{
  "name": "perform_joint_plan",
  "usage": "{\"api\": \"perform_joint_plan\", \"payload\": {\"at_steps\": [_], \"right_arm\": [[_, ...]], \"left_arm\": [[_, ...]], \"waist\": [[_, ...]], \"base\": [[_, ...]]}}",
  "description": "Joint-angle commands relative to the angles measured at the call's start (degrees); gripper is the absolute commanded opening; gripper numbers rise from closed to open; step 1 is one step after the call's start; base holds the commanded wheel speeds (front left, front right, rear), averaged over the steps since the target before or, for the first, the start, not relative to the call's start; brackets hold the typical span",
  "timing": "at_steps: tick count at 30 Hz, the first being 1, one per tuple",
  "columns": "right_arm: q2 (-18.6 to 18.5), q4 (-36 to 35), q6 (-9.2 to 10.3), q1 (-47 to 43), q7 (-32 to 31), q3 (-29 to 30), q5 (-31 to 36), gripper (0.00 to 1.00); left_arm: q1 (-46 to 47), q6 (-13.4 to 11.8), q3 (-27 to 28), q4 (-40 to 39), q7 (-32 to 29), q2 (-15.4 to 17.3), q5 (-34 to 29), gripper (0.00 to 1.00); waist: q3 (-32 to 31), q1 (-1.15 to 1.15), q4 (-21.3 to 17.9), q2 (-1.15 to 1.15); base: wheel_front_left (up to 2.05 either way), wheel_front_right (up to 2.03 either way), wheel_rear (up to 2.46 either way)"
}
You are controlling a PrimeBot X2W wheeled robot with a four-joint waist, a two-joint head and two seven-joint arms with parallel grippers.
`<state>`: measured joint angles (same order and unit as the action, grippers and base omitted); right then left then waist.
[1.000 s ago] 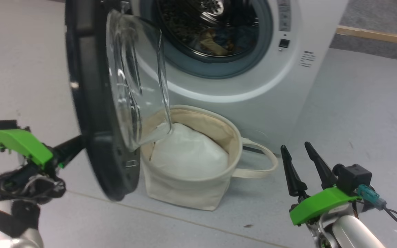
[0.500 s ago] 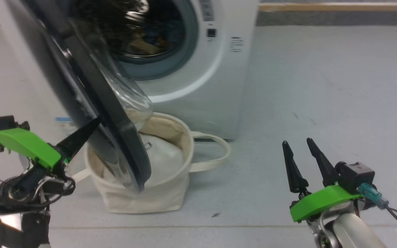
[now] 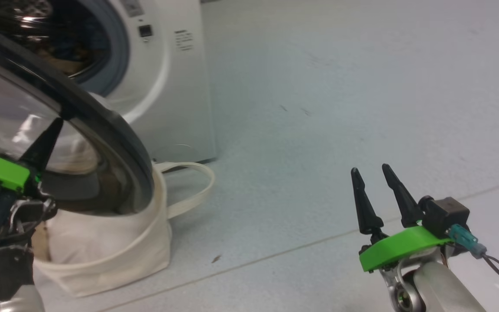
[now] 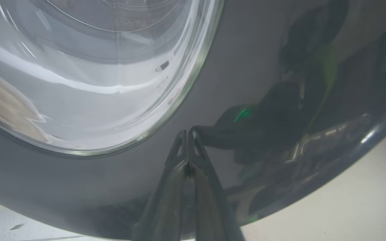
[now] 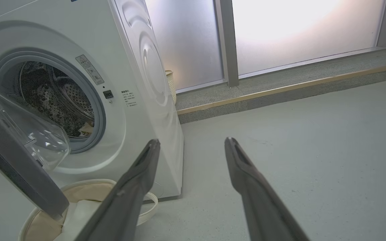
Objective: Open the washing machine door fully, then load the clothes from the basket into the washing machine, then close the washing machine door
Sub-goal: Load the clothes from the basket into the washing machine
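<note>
**Washing machine door** (image 3: 106, 125): left side of the head view, standing ajar at a slant. The black rim arcs from the left edge down to the lower left, and its low end overlaps the basket's mouth. The left wrist view shows its glossy outer face with the clear glass bulge at upper left.

**Left gripper** (image 3: 57, 125): lower left of the head view, on the door's outer side. Jaws pressed together, holding nothing. In the left wrist view the joined tips meet their own reflection on the black rim, touching it.

**Washing machine** (image 3: 176, 86): upper left of the head view. White box with a grey ring around the open drum mouth.

**Clothes** (image 3: 64, 65): tan and dark blue fabric low inside the drum; pattern too dim to read.

**Basket** (image 3: 115, 264): lower left, on the floor just in front of the machine. Cream canvas, one strap loop hanging out to its right.

**White cloth bundle** (image 3: 89, 234): inside the basket.

**Right gripper** (image 3: 370, 170): lower right of the head view, well apart from the machine. Jaws spread wide and empty, fingers pointing up over bare floor.

**Floor** (image 3: 319, 108): pale grey.

**Frosted window panels** (image 5: 297, 30): top of the right wrist view, above a raised ledge.
</note>
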<state>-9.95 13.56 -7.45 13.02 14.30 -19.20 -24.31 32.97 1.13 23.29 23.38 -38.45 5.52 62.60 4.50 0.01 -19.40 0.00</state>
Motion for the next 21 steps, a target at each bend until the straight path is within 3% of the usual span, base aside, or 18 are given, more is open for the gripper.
{"api": "perform_joint_plan", "payload": {"at_steps": [1, 9, 15, 17, 18, 19, 20, 21], "right_arm": [[0.3, -2.0, -0.03, 2.4, 0.7, -0.6, 0.3, 1.0], [0.9, -2.2, -0.03, 2.8, 0.7, -0.4, 0.6, 1.0], [0.5, -2.0, -0.03, 3.0, 0.7, -0.9, 0.6, 1.0], [0.0, -1.7, -0.03, 3.1, 0.7, -1.3, 0.4, 1.0], [-0.1, -1.6, -0.03, 3.2, 0.7, -1.5, 0.4, 1.0], [-0.3, -1.6, -0.03, 3.2, 0.7, -1.7, 0.3, 1.0], [-0.4, -1.5, -0.03, 3.3, 0.7, -1.7, 0.3, 1.0], [-0.6, -1.4, -0.03, 3.3, 0.7, -1.8, 0.3, 1.0]], "left_arm": [[2.8, 0.6, 1.3, -1.5, 0.3, 2.5, -0.5, 0.0], [6.4, 3.2, 1.8, 4.4, 3.5, 4.2, -0.8, 0.0], [6.3, 4.7, 0.9, 6.8, 4.3, 4.0, -0.6, 0.0], [5.5, 5.3, 0.1, 6.9, 4.7, 3.7, -0.9, 0.0], [5.1, 5.5, -0.3, 6.8, 4.9, 3.6, -1.1, 0.1], [4.6, 5.7, -0.8, 6.6, 5.0, 3.6, -1.4, 0.46], [4.0, 5.8, -1.5, 6.2, 5.3, 3.6, -1.8, 1.0], [3.3, 6.0, -2.1, 5.9, 5.6, 3.6, -2.3, 1.0]], "waist": [[2.0, -0.01, -3.1, 0.0], [3.2, -0.01, -4.7, 0.0], [2.4, -0.01, -1.3, 0.0], [2.0, -0.01, 1.4, 0.0], [1.8, -0.01, 2.4, 0.0], [1.7, -0.01, 3.5, 0.0], [1.6, -0.01, 4.5, 0.0], [1.5, -0.01, 5.6, 0.0]], "base": [[0.0, 0.0, 0.0], [0.0, 0.0, 0.0], [0.0, 0.0, 0.0], [0.0, 0.0, 0.0], [0.0, 0.0, 0.0], [0.0, 0.0, 0.0], [0.0, 0.0, 0.0], [0.0, 0.0, 0.0]]}}
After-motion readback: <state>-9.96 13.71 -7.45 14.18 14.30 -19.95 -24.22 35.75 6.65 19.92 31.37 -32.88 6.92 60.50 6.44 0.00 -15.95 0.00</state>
